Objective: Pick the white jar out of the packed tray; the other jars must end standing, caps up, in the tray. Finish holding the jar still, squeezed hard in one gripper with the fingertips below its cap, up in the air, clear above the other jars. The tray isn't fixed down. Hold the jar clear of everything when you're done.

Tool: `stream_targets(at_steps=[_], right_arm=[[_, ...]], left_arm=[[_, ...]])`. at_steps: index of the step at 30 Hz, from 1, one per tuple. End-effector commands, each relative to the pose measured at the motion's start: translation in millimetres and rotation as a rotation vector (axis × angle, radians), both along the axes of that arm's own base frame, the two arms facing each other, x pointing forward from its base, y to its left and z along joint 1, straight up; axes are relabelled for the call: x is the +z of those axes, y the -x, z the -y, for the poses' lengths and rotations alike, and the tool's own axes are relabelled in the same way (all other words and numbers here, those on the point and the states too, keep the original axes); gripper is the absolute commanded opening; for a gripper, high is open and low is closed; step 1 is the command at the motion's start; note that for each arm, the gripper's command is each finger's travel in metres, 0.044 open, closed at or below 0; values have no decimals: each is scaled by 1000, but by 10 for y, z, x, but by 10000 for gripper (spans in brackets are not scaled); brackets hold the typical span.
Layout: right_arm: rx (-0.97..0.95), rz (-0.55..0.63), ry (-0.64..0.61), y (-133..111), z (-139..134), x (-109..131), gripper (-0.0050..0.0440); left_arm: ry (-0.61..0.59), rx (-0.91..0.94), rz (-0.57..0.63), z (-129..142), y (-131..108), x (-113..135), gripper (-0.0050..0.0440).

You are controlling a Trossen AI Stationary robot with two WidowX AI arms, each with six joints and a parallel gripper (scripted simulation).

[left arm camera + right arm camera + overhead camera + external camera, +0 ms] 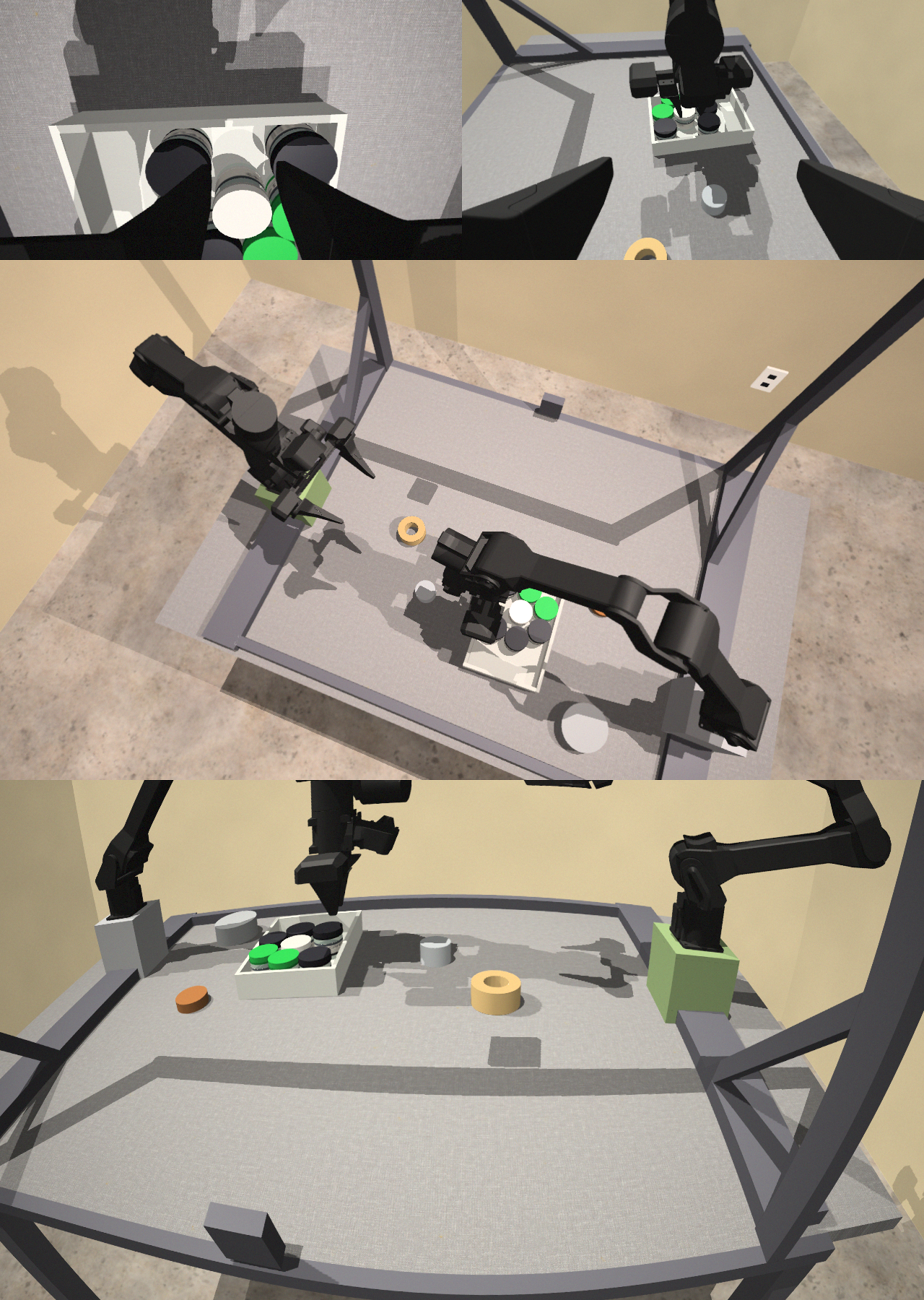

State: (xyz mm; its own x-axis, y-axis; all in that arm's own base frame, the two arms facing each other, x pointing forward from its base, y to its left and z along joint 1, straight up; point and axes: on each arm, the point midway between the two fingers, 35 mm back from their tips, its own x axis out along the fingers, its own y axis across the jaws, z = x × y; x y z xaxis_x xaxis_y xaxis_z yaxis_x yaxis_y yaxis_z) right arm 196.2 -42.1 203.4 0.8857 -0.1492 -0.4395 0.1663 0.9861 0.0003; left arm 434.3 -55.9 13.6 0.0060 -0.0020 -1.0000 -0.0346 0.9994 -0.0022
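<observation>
The white jar (pixel 297 941) stands in the white tray (pixel 294 969), packed among black jars (pixel 327 929) and two green-capped jars (pixel 271 955). It also shows in the overhead view (pixel 520 611) and in the left wrist view (pixel 242 213). My left gripper (pixel 332 906) points down just above the jars at the tray's back. In the left wrist view its fingers stand about a jar's width apart, the white cap showing below between them, with nothing gripped. My right gripper (pixel 355 497) is wide open and empty, high up, far from the tray.
A small grey cylinder (pixel 435 951) and a tan ring (pixel 495 991) stand right of the tray. An orange disc (pixel 192 998) lies to its left, a large grey disc (pixel 236 926) behind it. A green block (pixel 691 973) carries the right arm's base.
</observation>
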Motion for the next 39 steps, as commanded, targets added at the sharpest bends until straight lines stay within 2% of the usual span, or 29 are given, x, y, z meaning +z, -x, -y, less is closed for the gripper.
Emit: stream_targets(at_steps=[1,5,6,15,17,24,34,39], right_arm=[[2,21,8,-50,10,114,440],[5,22,4,-243,42,169,440],[8,23,4,-314,51,183,440],[29,28,4,-1016,94,197,440],[29,28,4,-1016,94,197,440],[37,30,4,-1286,86,143,440],[37,17,1,-1295,87,82,440],[39,19,4,-1282,87,91,440]], left_arm=[[4,-4,36,36,27,167,105],[4,-2,35,42,211,157,9],[4,-2,35,44,275,153,0],[4,-2,30,61,940,113,0],[4,-2,30,61,940,113,0],[5,-2,28,67,1236,95,-2],[6,-2,32,75,1238,111,-13],[-1,-3,-2,60,1289,-92,-50]])
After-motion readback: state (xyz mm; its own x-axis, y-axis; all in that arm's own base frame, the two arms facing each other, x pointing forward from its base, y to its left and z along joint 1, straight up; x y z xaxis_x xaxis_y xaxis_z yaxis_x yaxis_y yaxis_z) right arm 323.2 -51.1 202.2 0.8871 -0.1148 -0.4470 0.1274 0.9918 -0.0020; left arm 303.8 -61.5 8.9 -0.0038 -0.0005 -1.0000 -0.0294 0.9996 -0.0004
